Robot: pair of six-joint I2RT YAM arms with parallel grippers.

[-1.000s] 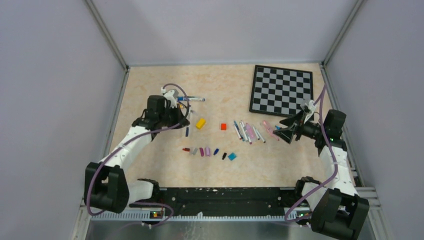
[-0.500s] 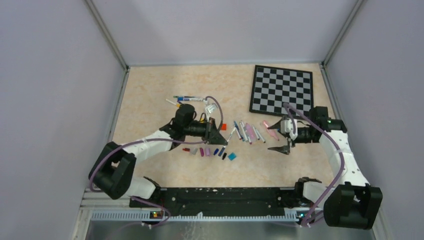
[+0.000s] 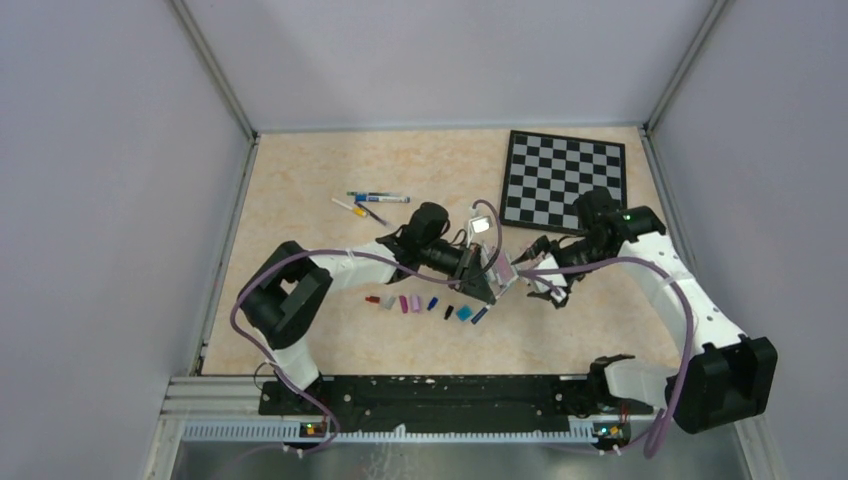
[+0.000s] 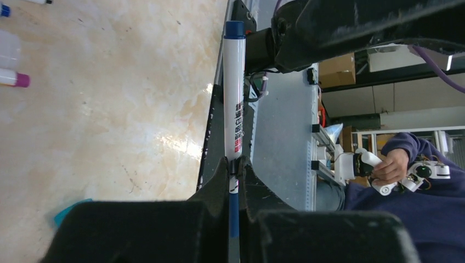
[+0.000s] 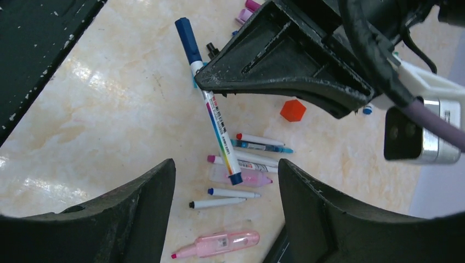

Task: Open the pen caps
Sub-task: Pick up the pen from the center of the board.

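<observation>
Left gripper: the left gripper (image 4: 234,169) is clenched on one white-barrelled marker pen with printed lettering (image 4: 234,98), its jaws pinched on the barrel close to the capped end.
Held pen: one, over the middle of the beige marbled tabletop (image 3: 300,180). Its long dark blue plastic cap (image 5: 186,35) is on and points to 7 o'clock in the top view. The short blue end points to 1 o'clock, toward the other arm.
Right gripper: the right gripper (image 5: 225,181) has its jaws spread wide and grasps nothing. It sits just at 3 o'clock of the left gripper, and the held pen's short blue end shows in the gap between its fingers.
Loose caps: seven in a row of small loose plastic caps (image 3: 416,303) lying at 9 o'clock of the held pen's cap. From 9 o'clock to 3 o'clock they are red, grey, purple, pink, blue, black and cyan.
Pens below the grippers: eight counted in the right wrist view, made up of five thin white pens (image 5: 233,193), one teal pen and two translucent pink highlighters (image 5: 216,244).
Far pens: four pens (image 3: 378,197) at 10 o'clock of the left gripper, well apart from it.
Red block: one small red block (image 5: 293,109) on the table, near the thin white pens.
Board: one black-and-grey chequered board (image 3: 565,180) at 1 o'clock on the table.
</observation>
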